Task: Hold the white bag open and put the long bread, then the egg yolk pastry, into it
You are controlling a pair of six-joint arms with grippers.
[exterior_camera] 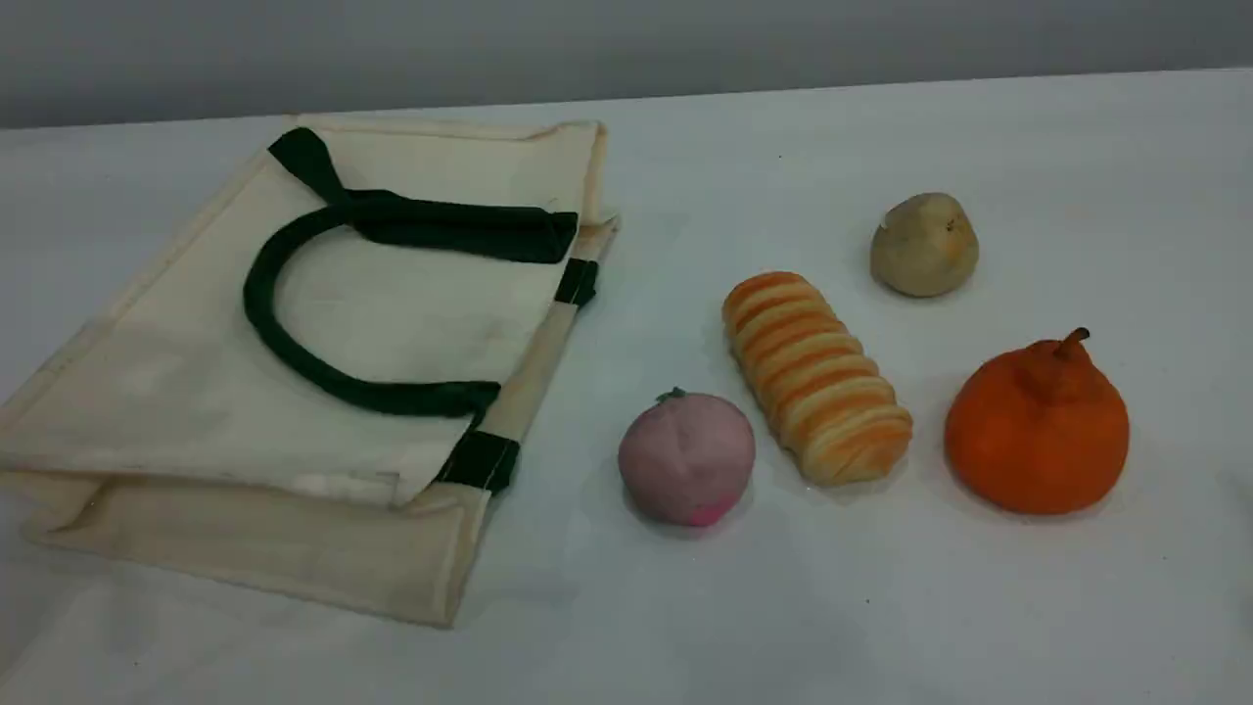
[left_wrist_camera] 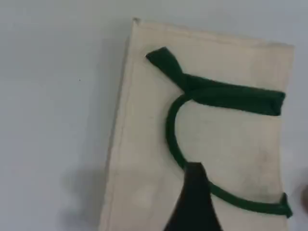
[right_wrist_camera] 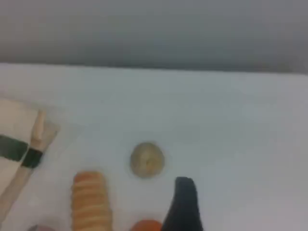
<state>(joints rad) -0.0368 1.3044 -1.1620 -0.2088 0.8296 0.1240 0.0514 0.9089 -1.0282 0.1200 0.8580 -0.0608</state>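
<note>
my left gripper (left_wrist_camera: 192, 204) hangs above the white bag (exterior_camera: 176, 392), closed, its jaws together with nothing between them. my right gripper (right_wrist_camera: 183, 207) hovers over the food side of the tabletop (exterior_camera: 979, 607), also closed and holding nothing.

the bag lies flat on the left of the tabletop. its mouth edge faces right, toward the foods, and runs at a slant from far right to near left. one dark green handle (exterior_camera: 294, 362) is folded back in a loop on the upper face of the bag.

the long bread (exterior_camera: 817, 377) lies on its side to the right of the bag and apart from it. its long axis slants from far left to near right, and the near end points toward the front edge. a pink ball (exterior_camera: 685, 455) sits just beside that near end on the left, and an orange stemmed fruit (exterior_camera: 1038, 426) sits near it on the right.

the egg yolk pastry (exterior_camera: 925, 245) rests alone beyond the bread, farther back and to the right, touching nothing.
</note>
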